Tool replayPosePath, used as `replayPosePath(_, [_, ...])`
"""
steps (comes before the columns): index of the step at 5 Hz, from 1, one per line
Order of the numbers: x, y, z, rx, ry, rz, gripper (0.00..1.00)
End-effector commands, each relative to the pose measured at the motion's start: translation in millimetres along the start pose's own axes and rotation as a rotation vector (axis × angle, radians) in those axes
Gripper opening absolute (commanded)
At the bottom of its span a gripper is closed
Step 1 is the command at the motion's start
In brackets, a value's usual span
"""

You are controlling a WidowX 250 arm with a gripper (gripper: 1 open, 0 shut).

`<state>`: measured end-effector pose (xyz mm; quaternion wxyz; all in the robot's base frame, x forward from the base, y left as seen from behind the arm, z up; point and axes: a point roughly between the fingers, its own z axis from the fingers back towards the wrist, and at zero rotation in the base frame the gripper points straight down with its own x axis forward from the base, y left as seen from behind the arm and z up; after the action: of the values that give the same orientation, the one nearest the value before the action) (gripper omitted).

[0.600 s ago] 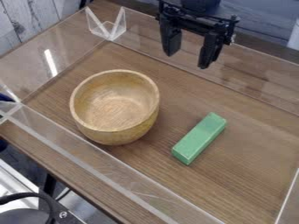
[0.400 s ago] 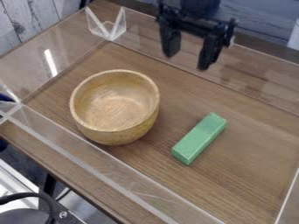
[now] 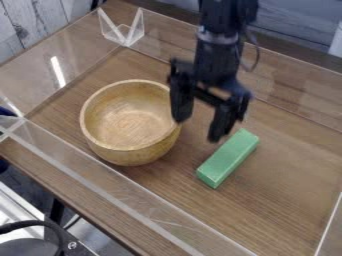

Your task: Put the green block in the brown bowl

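The green block lies flat on the wooden table at the lower right, its long side slanting up to the right. To its left stands the brown bowl, round, light tan wood, nothing inside. My gripper hangs pointing down between the two, just above and left of the block's upper right end and close to the bowl's right rim. Its dark fingers stand open with nothing between them.
The table is ringed by low clear acrylic walls. A clear plastic bracket stands at the back left corner. Weathered white boards show at the upper left.
The gripper has dropped from the back of the table down and toward the camera, now hanging low beside the bowl and by the block's far end. Its fingers stayed open.
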<state>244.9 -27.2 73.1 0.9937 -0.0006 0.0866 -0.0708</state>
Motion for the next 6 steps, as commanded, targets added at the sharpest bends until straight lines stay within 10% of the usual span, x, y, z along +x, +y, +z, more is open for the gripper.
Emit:
replayPosePath(1, [0.5, -11, 1.4, 0.012, -0.082, -0.042, 1.00])
replayPosePath(6, [14.6, -22, -35.8, -0.010, -0.092, -0.093, 1.00])
